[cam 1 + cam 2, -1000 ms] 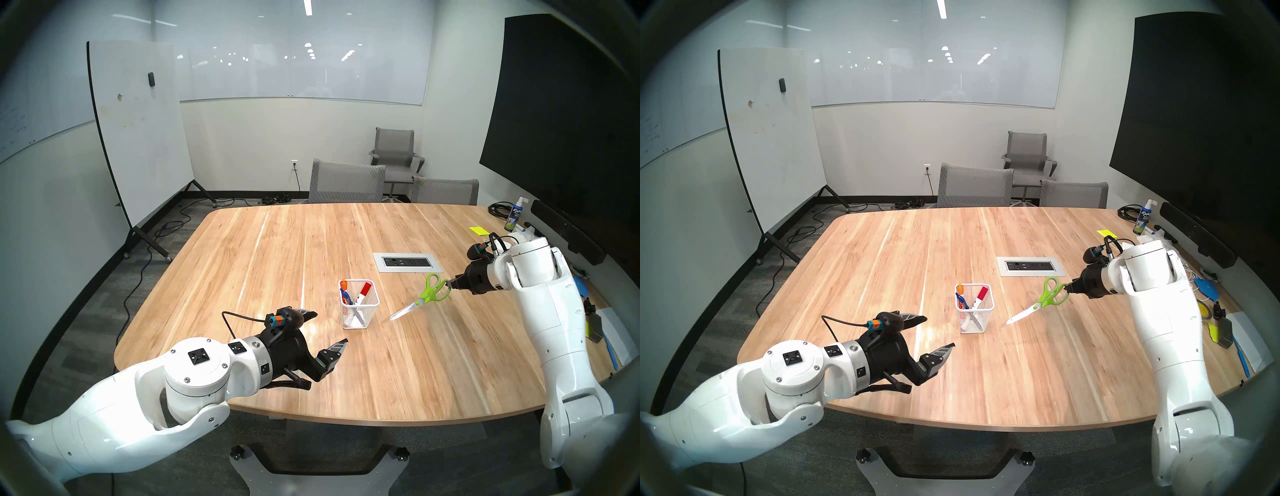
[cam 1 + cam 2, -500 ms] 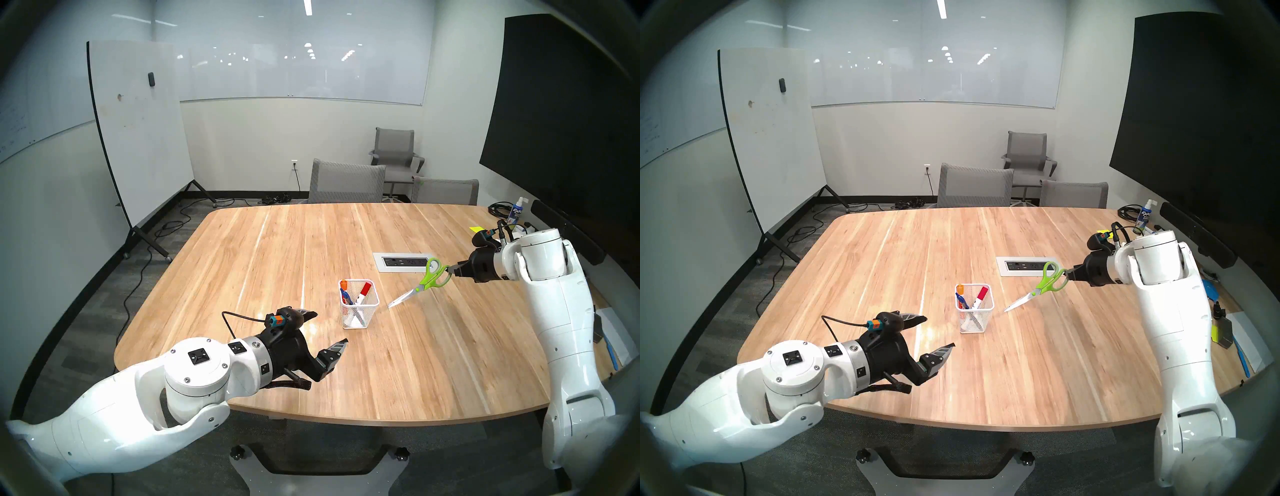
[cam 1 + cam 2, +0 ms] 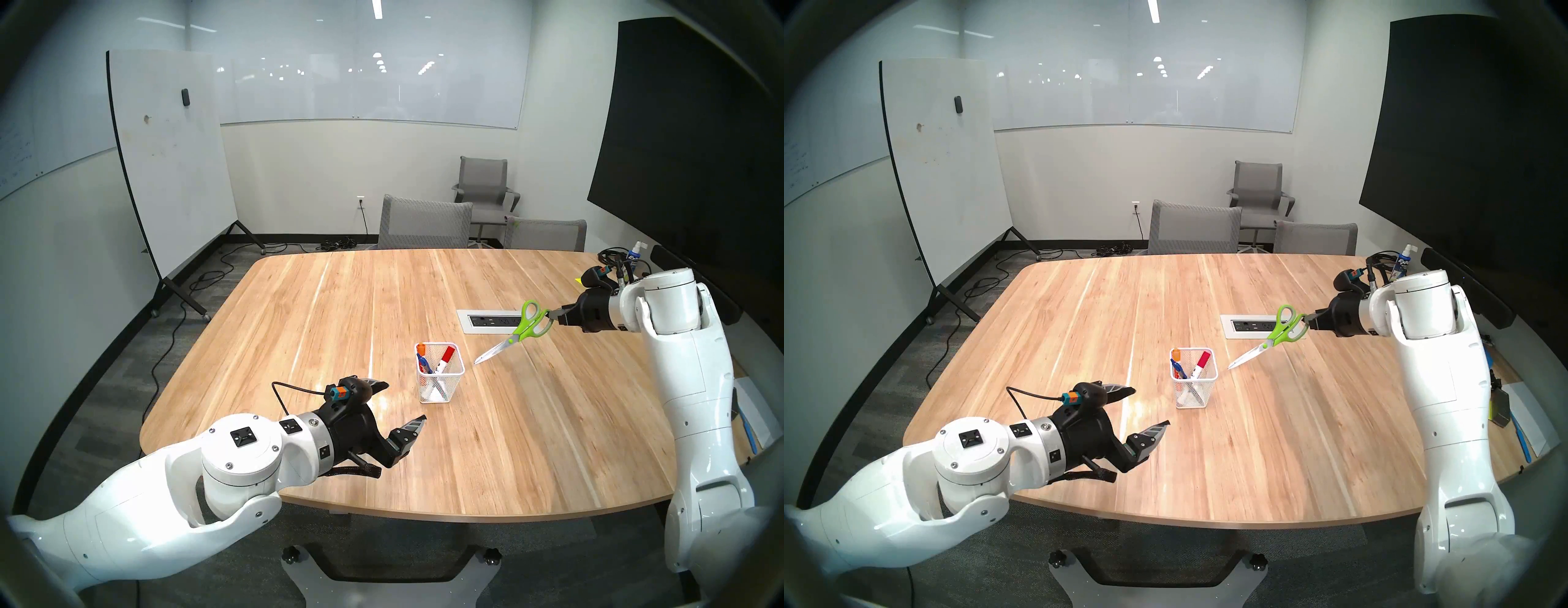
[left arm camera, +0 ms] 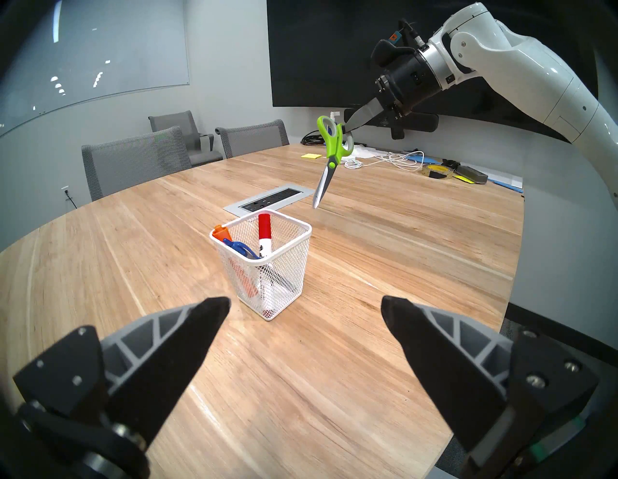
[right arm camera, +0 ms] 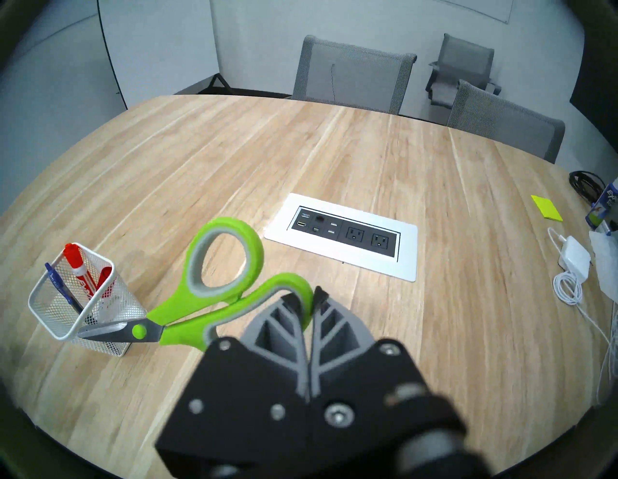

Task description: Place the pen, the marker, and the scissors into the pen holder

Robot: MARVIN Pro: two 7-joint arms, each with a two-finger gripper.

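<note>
Left gripper (image 3: 396, 407) lower centre, jaws wide, empty. Mid-frame, the pen holder (image 3: 440, 372) already has the pen (image 3: 423, 364) and a red-capped marker (image 3: 445, 358) in it. Only the scissors (image 3: 515, 335) are left — right gripper (image 3: 555, 316), centre right, is clamped on a handle loop, blades hanging down-left, clear of the table (image 3: 339, 305), not yet over the holder.

I see lime-green scissors (image 3: 527, 327), grey-lined loops, silver blades. White mesh holder (image 3: 441, 384): red-capped white marker (image 3: 445, 356), orange cap (image 3: 420, 348), blue pen (image 3: 424, 364). Desk (image 3: 339, 305) light wood grain. Tools black.
</note>
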